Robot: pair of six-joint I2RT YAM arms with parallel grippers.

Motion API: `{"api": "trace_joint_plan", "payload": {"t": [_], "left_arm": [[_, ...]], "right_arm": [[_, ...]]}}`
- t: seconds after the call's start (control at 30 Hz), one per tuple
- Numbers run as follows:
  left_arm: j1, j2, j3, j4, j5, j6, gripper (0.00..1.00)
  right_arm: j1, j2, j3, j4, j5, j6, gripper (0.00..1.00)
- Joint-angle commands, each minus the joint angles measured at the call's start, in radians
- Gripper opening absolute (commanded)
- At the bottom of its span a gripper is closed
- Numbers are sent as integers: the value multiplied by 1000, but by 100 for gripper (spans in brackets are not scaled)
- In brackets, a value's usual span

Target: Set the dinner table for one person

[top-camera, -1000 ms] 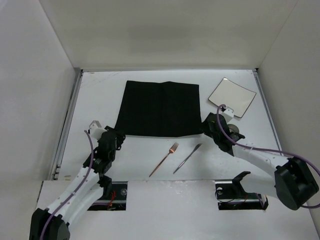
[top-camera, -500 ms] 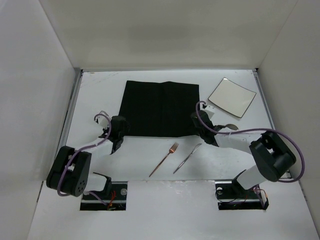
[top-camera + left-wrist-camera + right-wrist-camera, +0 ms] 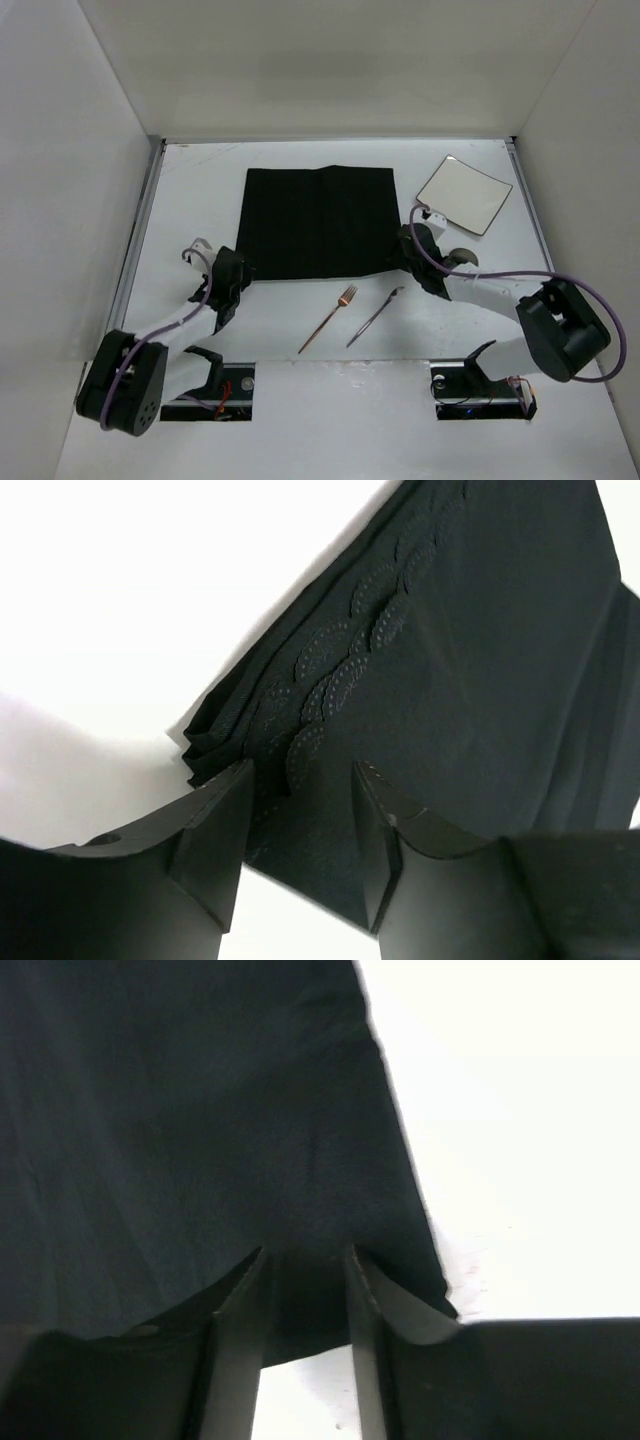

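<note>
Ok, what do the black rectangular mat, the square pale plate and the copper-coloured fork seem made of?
Black rectangular mat: looks like soft matte cloth or paper; its corner shows layered folds and embossed scallops.
Square pale plate: probably glazed ceramic or glass, glossy sheen.
Copper-coloured fork: likely polished metal.

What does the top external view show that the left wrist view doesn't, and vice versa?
Only the top external view: the black mat in full outline, the square plate off its far right corner, the fork and a second utensil in front of it, and the right gripper at its near right corner. Only the left wrist view: the mat's corner is several stacked layers with an embossed scallop pattern. Both: the left gripper, open over the mat's near left corner, and the white dinner table.
</note>
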Motion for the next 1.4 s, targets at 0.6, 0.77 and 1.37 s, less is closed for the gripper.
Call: {"api": "trace_joint_plan", "payload": {"t": [0.6, 0.77, 1.37], "left_arm": [[-14, -276, -10, -374, -30, 59, 52], [0, -196, -9, -318, -29, 65, 48], [29, -153, -19, -177, -26, 68, 24]], "right_arm": [[4, -39, -19, -63, 61, 13, 49], [18, -66, -45, -83, 87, 29, 54], [32, -20, -34, -54, 84, 53, 24]]}}
